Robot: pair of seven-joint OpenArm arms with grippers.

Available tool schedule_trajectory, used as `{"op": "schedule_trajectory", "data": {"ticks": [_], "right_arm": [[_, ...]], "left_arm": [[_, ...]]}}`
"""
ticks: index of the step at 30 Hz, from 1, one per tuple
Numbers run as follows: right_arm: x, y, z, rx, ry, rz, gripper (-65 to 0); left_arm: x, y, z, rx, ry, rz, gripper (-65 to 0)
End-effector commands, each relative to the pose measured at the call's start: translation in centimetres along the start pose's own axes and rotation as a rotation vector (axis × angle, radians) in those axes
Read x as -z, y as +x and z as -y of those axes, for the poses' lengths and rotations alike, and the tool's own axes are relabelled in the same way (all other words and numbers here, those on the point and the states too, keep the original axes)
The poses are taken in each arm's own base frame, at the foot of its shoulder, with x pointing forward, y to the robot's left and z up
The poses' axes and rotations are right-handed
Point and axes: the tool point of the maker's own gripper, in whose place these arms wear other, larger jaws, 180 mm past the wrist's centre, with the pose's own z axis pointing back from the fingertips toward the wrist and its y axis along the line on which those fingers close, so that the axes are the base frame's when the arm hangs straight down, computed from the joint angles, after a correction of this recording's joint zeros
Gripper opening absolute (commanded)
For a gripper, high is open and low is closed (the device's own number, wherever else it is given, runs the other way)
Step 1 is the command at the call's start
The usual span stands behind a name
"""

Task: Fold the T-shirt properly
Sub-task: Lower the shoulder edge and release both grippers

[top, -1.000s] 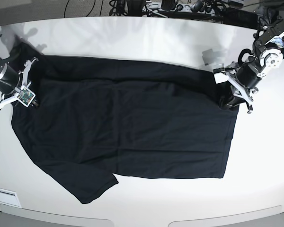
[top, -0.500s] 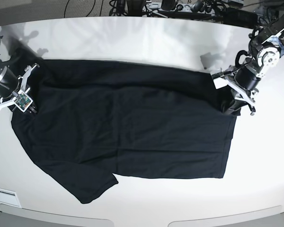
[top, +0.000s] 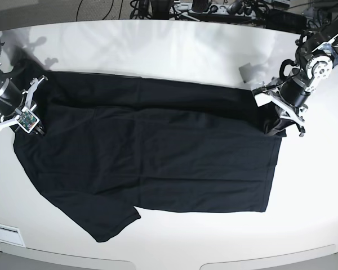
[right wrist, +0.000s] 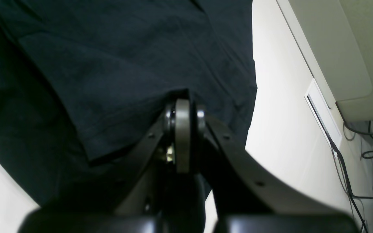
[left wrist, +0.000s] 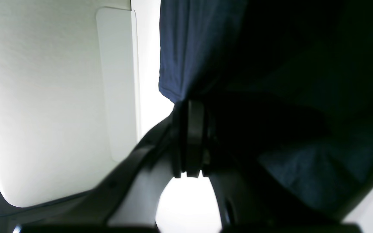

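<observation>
The black T-shirt (top: pixel 152 157) lies spread across the white table (top: pixel 174 45), one sleeve pointing to the front left. My left gripper (top: pixel 273 126) is at the shirt's right side and is shut on its edge. In the left wrist view the closed fingertips (left wrist: pixel 191 106) pinch dark fabric (left wrist: pixel 270 64) that hangs raised above them. My right gripper (top: pixel 38 128) is at the shirt's left side, shut on the fabric. In the right wrist view the closed fingertips (right wrist: pixel 182 103) hold a fold of the shirt (right wrist: pixel 108 64).
Cables and equipment (top: pixel 214 8) run along the table's far edge. A small grey patch (top: pixel 248 72) lies on the table near the left arm. A white label (top: pixel 5 232) sits at the front left edge. Cables (right wrist: pixel 367 145) hang past the table's edge in the right wrist view.
Both grippers have moved slightly to the front with the fabric held. The shirt's far strip is pulled tauter, and a long crease now runs across it.
</observation>
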Motion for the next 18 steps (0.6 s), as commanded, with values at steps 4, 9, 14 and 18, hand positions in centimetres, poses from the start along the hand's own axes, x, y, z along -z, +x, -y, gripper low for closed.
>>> {"op": "schedule_trajectory", "data": {"ticks": [4, 9, 14, 18], "right_arm": [[-0.3, 1.3, 2.2, -0.006, -0.089, 0.045, -60.4], [-0.6, 1.7, 5.0, 0.026, -0.218, 0.053, -33.3], [-0.3, 1.5, 3.5, 0.070, -0.134, 0.043, -33.8], [-0.6, 1.1, 5.5, 0.107, -0.271, 0.036, -43.7]], "left_arm": [[-0.1, -0.2, -1.8, -0.003, 0.056, 0.002, -59.9], [-0.4, -1.2, -4.2, -0.211, 0.198, -0.032, -32.9], [-0.7, -2.8, -2.1, -0.394, 0.144, -0.124, -48.5], [-1.5, -3.3, -2.3, -0.425, 0.210, -0.146, -65.0]]}}
